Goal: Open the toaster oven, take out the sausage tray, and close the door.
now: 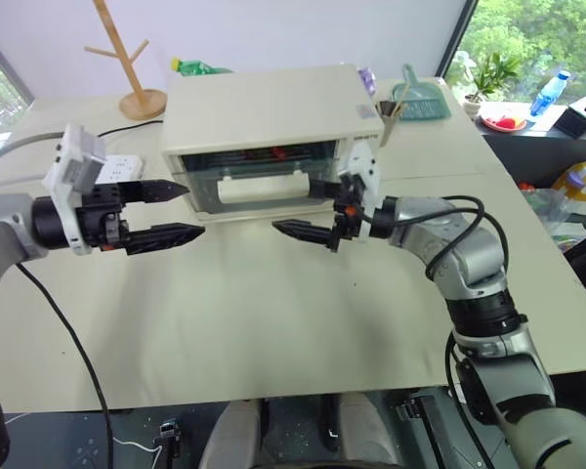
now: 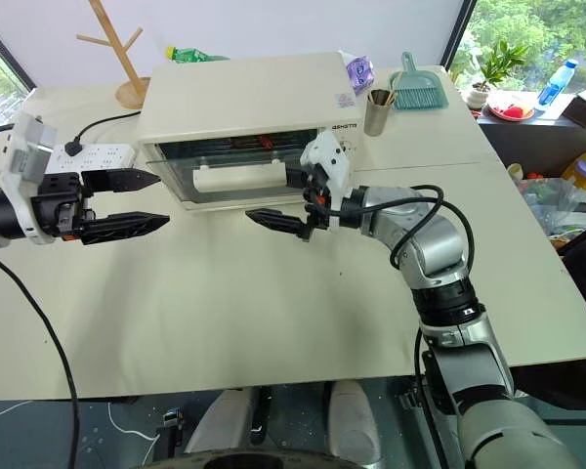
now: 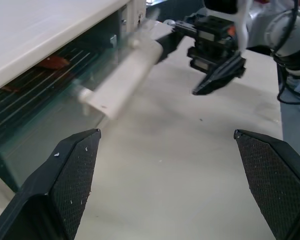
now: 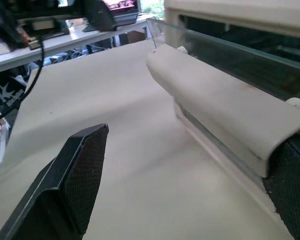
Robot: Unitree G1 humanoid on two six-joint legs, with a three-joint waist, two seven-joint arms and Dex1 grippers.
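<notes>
We hook the door's bar handle [image 4: 225, 112] from above and pull it down evenly, keeping the toaster oven [image 1: 273, 122] from sliding. Our right gripper [image 1: 308, 210], jaws wide, sits at the handle's right end, one finger just behind it; the left gripper [image 1: 166, 213], also wide and empty, hangs off the oven's left front corner

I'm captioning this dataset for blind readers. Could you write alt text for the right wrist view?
A wide cream-white bar handle on the clear glass door of a cream-white toaster oven runs across the view, with the right tool open beside it, one black finger over the beige table.
</notes>
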